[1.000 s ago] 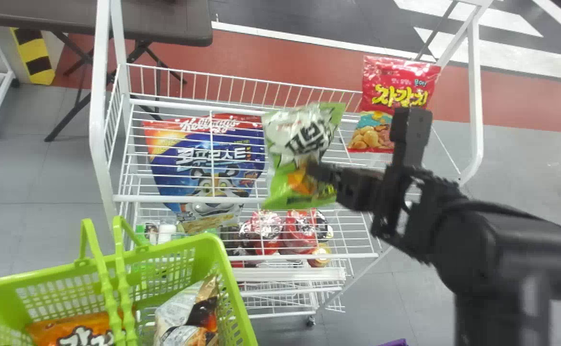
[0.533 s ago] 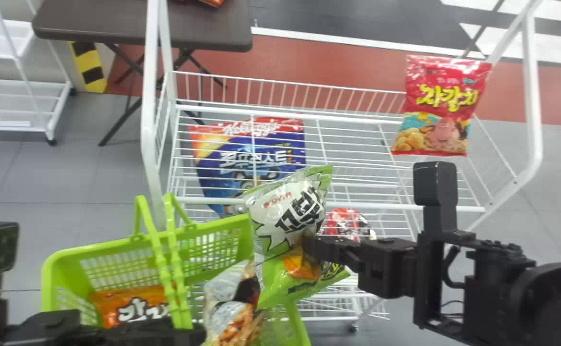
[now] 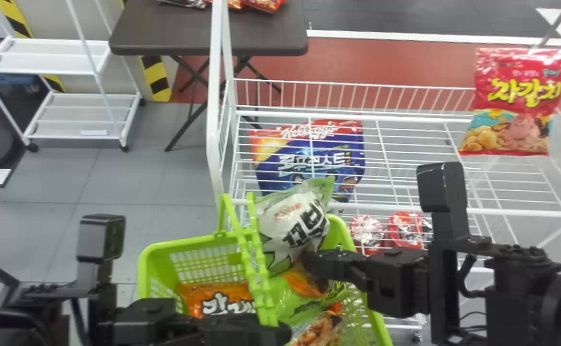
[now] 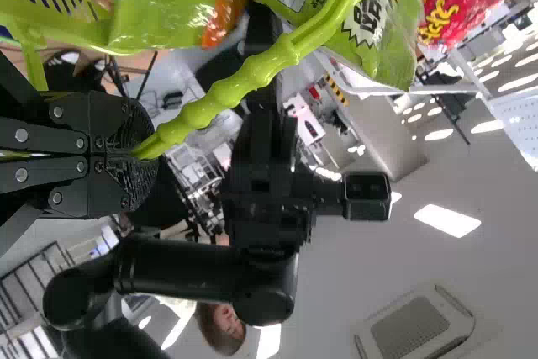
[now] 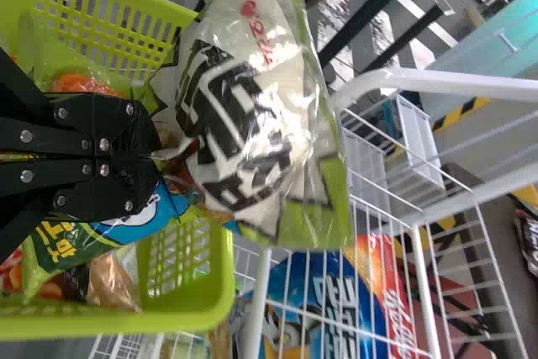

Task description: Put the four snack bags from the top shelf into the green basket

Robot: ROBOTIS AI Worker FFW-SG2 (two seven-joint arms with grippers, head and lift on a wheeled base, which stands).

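as left hand [image 4: 143, 153] grips handle [image 4: 223, 90], placing needs right hand [image 3: 309, 263] to free its pinched snack bag [image 3: 292, 223] at basket's [image 3: 184, 242] one o'clock.

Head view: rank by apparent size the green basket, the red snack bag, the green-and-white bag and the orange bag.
1. green basket
2. red snack bag and green-and-white bag: too close to rank
3. orange bag
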